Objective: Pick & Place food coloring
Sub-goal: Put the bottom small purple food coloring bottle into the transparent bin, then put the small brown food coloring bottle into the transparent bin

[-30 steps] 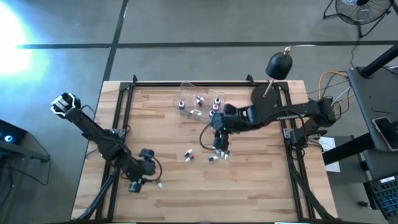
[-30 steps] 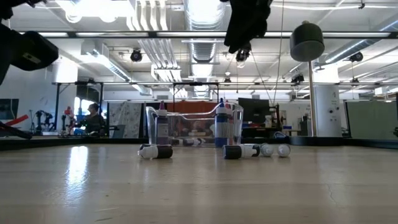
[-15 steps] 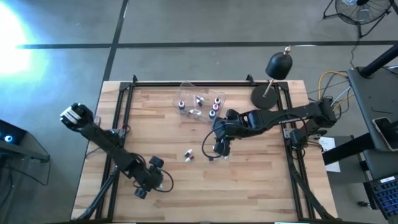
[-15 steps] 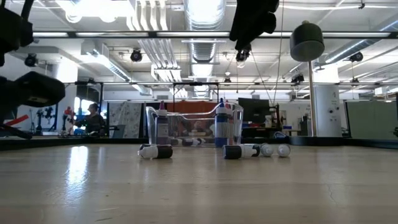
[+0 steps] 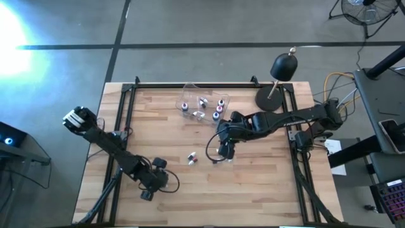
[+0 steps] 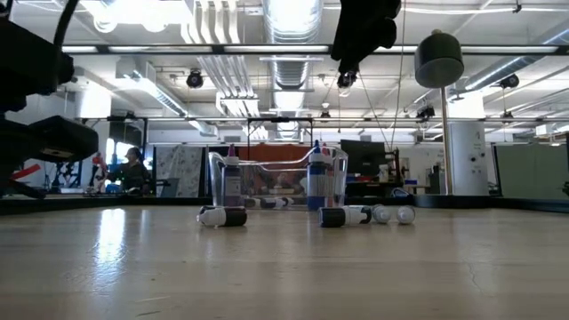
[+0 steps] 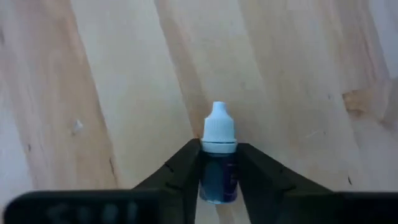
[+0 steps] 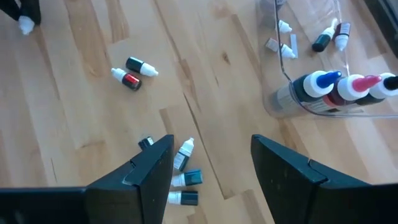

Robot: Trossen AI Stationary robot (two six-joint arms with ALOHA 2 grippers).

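My left gripper (image 7: 217, 182) sits low near the table's front left (image 5: 158, 182), shut on a small blue food coloring bottle (image 7: 217, 163) with a white cap. My right gripper (image 8: 211, 168) hangs open above the table's middle (image 5: 223, 149); nothing is between its fingers. Below it lie several tiny bottles (image 8: 183, 171) on their sides. A red and a dark bottle (image 8: 132, 73) lie farther left (image 5: 192, 158). The clear tub (image 5: 190, 90) at the far middle holds upright bottles (image 8: 348, 87) and some tiny ones. My left gripper pinches the blue bottle's body (image 7: 217, 177), just below the white cap (image 7: 219, 127), between its two fingers. The fingers slant downward and lie along the bottle, whose cap points away from the wrist. I cannot tell whether the bottle rests on the wood or is lifted.
A black weighted lamp-like stand (image 5: 278, 76) is at the far right of the table, also in the low view (image 6: 438, 58). Black rails (image 5: 126, 120) run along the table's left and right sides. The red and the dark tiny bottles lie on the wood between the two arms.
My left gripper has gone down toward the table and a little toward the right, near the front edge. My right gripper has shifted slightly toward the near edge and stays open. The loose bottles have not moved.
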